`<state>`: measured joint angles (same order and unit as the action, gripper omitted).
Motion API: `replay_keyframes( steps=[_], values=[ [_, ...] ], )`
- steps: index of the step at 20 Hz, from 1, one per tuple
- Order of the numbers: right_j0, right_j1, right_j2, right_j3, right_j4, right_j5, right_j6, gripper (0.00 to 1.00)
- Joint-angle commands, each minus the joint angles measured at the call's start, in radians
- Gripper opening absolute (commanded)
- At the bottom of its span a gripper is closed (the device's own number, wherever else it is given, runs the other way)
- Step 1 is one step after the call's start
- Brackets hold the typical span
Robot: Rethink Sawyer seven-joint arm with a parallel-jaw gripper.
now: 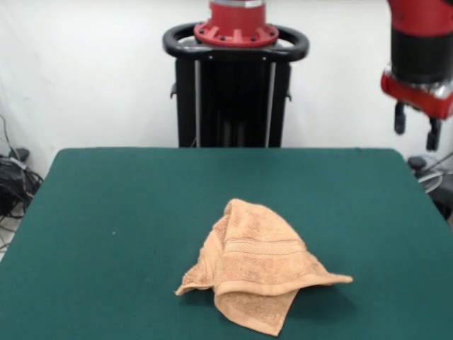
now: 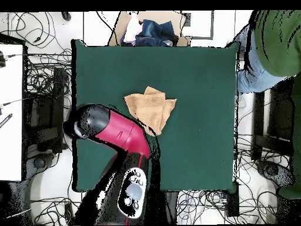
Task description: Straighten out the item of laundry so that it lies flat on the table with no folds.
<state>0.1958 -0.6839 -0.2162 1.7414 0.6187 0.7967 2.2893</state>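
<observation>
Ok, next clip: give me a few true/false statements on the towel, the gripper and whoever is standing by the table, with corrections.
1. The towel lies flat with no folds. False: it is bunched, with layers folded over each other.
2. The gripper hangs in the air, apart from the towel. True.
3. The gripper holds a corner of the towel. False: it holds nothing, and its open fingers are well clear of the cloth.
4. The whole towel rests on the green table. True.
5. A person in a green top shows at the overhead view's edge, beside the table. True.
</observation>
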Motion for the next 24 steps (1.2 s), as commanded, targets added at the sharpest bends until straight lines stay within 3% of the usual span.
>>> replay_keyframes(
  steps=[1, 4, 10, 18, 24],
  values=[
    [-0.021, -0.035, -0.059, 0.14, -0.041, 0.058, 0.226, 1.0],
    [-0.054, -0.006, -0.08, 0.09, -0.149, 0.066, 0.136, 1.0],
    [-0.115, 0.012, -0.066, 0.039, -0.285, -0.004, 0.01, 1.0],
    [-0.262, 0.071, 0.107, -0.092, -0.451, -0.129, -0.183, 1.0],
    [-0.295, 0.046, 0.158, -0.201, -0.548, 0.03, -0.194, 1.0]
  ],
)
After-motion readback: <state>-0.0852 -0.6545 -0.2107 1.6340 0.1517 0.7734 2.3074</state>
